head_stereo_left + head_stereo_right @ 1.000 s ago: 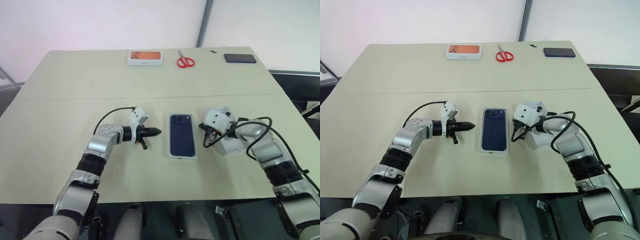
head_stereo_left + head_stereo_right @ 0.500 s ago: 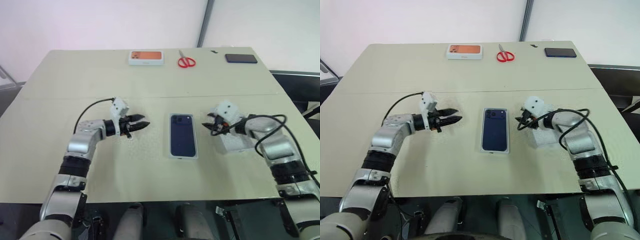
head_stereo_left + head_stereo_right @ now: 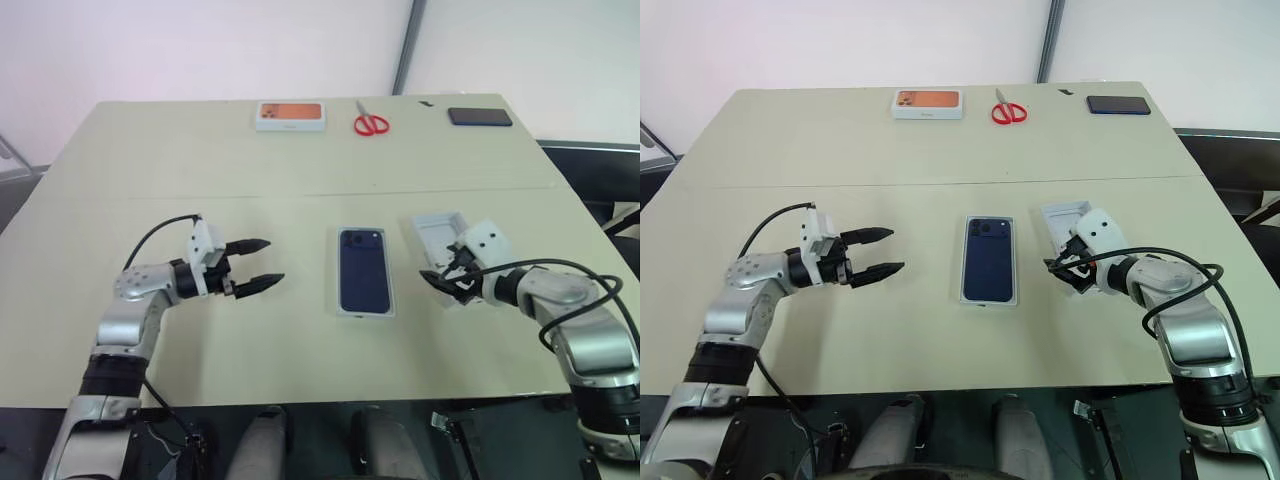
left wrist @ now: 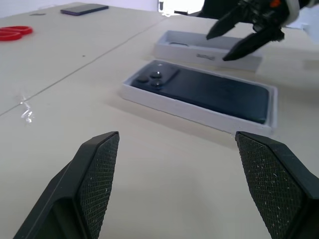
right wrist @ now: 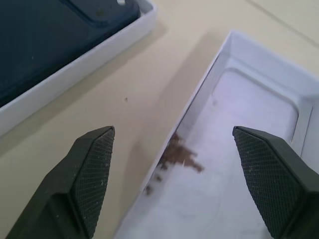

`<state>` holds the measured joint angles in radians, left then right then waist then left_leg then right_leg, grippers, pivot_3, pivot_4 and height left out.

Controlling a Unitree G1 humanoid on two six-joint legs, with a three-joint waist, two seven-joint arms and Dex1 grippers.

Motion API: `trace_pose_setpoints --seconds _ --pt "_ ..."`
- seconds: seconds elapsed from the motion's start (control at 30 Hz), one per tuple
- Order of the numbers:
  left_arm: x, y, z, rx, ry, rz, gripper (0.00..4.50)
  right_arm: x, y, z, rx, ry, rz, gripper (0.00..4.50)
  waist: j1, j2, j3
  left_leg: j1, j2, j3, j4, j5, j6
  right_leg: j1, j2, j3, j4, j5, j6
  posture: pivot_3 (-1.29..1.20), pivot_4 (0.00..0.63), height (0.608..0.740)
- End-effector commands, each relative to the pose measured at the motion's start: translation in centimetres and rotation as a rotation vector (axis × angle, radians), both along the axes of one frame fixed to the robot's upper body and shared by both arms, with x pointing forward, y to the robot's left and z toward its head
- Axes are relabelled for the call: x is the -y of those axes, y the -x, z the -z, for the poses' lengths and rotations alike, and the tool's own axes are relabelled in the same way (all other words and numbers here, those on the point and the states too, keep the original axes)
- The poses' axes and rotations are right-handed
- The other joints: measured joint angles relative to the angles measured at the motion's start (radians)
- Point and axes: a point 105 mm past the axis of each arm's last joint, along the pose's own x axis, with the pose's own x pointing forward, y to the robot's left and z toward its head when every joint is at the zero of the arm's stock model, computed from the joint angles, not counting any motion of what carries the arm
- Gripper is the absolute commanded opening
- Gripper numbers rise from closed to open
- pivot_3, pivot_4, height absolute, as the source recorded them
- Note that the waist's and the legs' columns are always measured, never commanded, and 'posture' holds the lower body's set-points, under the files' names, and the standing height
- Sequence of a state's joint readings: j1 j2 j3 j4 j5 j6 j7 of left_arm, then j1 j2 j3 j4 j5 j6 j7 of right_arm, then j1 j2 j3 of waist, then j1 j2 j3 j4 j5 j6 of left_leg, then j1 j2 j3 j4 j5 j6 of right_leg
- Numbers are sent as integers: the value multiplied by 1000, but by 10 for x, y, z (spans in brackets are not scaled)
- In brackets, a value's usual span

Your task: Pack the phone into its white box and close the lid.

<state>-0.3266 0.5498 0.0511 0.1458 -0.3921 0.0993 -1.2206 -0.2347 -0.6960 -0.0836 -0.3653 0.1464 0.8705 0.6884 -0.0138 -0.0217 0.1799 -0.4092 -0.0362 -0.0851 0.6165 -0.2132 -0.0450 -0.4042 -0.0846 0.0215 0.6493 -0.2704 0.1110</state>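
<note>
You have the phone (image 3: 364,271) lying back-up inside the white box (image 3: 366,312) at the middle of the table (image 3: 150,160), its camera cluster at the far end; the tray's white rim shows all round it, so the phone's front face and the tray floor are hidden from you. The lid (image 3: 440,232) lies hollow side up just to the right of the box, apart from it, so its printed outer face is turned down against the table and cannot be seen. Its near end is covered by your right gripper (image 3: 447,283), which hangs over that end with its fingers spread and nothing between them; in the right wrist view the lid's plain white inside carries a patch of brownish specks, and you cannot tell what they are. Whether the right fingertips touch the lid's wall is hard to make out from above. Your left gripper (image 3: 259,263) sits well to the left of the box, pointing toward it, fingers parted wide and empty, above the bare tabletop. Along the far edge you have a white box with an orange picture (image 3: 291,116), red scissors (image 3: 371,123) and a black slab (image 3: 480,116), too small to read in any detail.
</note>
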Motion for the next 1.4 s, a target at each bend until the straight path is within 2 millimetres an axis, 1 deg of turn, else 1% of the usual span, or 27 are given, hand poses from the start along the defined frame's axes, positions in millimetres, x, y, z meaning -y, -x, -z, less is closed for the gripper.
trace_pose_setpoints --seconds 0.03,0.1,0.17,0.23,0.4,0.57,0.7,0.77,0.8,0.87,0.93,1.1,1.23,1.33,1.4 --pt "-3 9 -10 63 -5 27 3923 -3 7 -11 -30 -12 43 3949 1 0 0 0 0 0 0 0 0 0 0 0 0 0 0 0 150 740" --pt "-3 11 -9 81 -14 31 3923 -6 11 -10 -84 -11 56 3949 1 0 0 0 0 0 0 0 0 0 0 0 0 0 0 0 150 740" --pt "-2 13 -9 90 -18 36 3923 -9 11 -13 -146 -44 77 3949 2 0 0 0 0 0 0 0 1 0 -1 0 0 0 0 0 150 740" --pt "-1 12 -8 93 -15 41 3923 -12 13 -14 -197 -21 61 3949 2 0 0 0 0 0 0 0 1 0 -2 0 0 0 0 0 150 740" --pt "4 12 -9 113 -13 57 3923 -3 8 -13 -299 -32 132 3949 1 0 0 0 -1 0 0 -1 2 0 -2 -1 -1 0 0 0 150 740" --pt "7 13 -6 119 -17 69 3923 -9 7 -12 -379 -40 117 3949 1 0 0 0 -1 0 0 -1 2 0 -2 -1 -1 0 0 0 150 740" --pt "12 14 -4 118 1 70 3923 -7 0 -15 -395 -24 142 3949 -1 0 0 0 -1 1 0 -1 2 0 -2 -1 -1 0 0 0 150 740" --pt "14 16 -2 120 5 72 3923 -9 -2 -16 -403 -27 141 3949 0 0 0 0 -1 1 0 -1 2 0 -2 -1 -1 0 0 0 150 740" --pt "15 17 -2 119 7 72 3923 -8 -3 -16 -391 -3 145 3949 0 0 0 0 -1 1 0 -1 2 0 -2 -1 -1 0 0 0 150 740" --pt "15 19 -1 116 11 72 3923 -5 -6 -15 -379 20 155 3949 0 0 0 0 -1 1 0 -1 2 0 -2 -1 -1 0 0 0 150 740" --pt "13 19 0 117 8 71 3923 -3 -9 -14 -386 4 177 3949 0 0 0 0 -1 1 0 -1 2 0 -2 -1 -1 0 0 0 150 740" --pt "14 20 -1 121 12 87 3923 -3 -9 -9 -417 -17 210 3949 -1 0 0 0 -1 1 0 -1 2 0 -2 -1 -1 0 0 0 150 740" --pt "15 20 -2 129 12 95 3923 -4 -11 -9 -408 -18 223 3949 -1 0 0 0 -1 1 0 -1 2 0 -2 -1 -1 0 0 0 150 740" --pt "17 19 -3 127 21 109 3966 -4 -10 -5 -420 -31 234 3153 -1 0 0 0 -1 1 0 -1 2 0 -2 -1 -1 0 0 0 150 740" --pt "18 19 -3 130 21 115 3966 -3 -11 -4 -413 -26 247 2132 -1 0 0 0 -1 1 0 -1 2 0 -2 -1 -1 0 0 0 150 740"
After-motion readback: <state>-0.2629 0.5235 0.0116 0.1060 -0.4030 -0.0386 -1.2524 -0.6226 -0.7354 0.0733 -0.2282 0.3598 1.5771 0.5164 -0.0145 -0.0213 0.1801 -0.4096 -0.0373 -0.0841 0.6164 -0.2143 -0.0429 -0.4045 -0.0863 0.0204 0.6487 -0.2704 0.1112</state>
